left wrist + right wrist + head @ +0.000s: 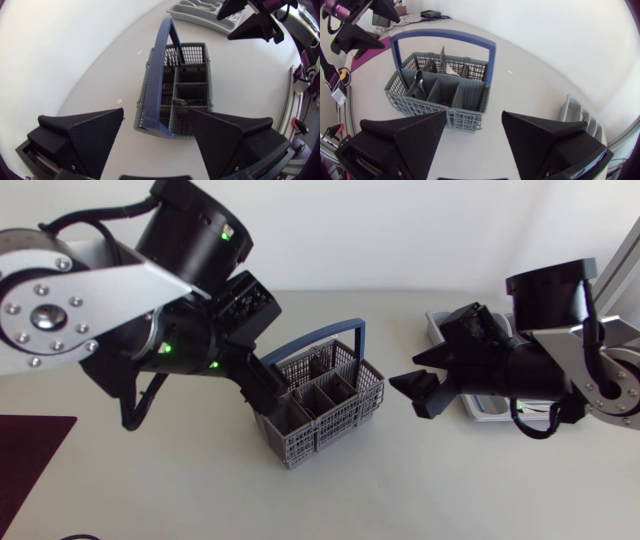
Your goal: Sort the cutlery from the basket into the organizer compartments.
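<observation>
Basket (297, 446): grey plastic mesh with a blue hoop handle, likely light and stiff; it sits just ahead of the left gripper (156, 114), whose jaws are spread wide and hold nothing. Organizer (200, 12): rigid tray beside and behind the right gripper (474, 114), jaws equally wide and empty, facing the basket. Spoon (416, 84): leans bowl-up in a compartment near the left jaws. Probably steel, hard, slick and light; pinch across the flat neck, not the rounded bowl. Thin upright piece (443, 57) sits farther in, kind unclear.

A robotics laboratory is indicated by a left arm (110, 320) and a right arm (560, 355) stationed at a plain white table (420, 490).
</observation>
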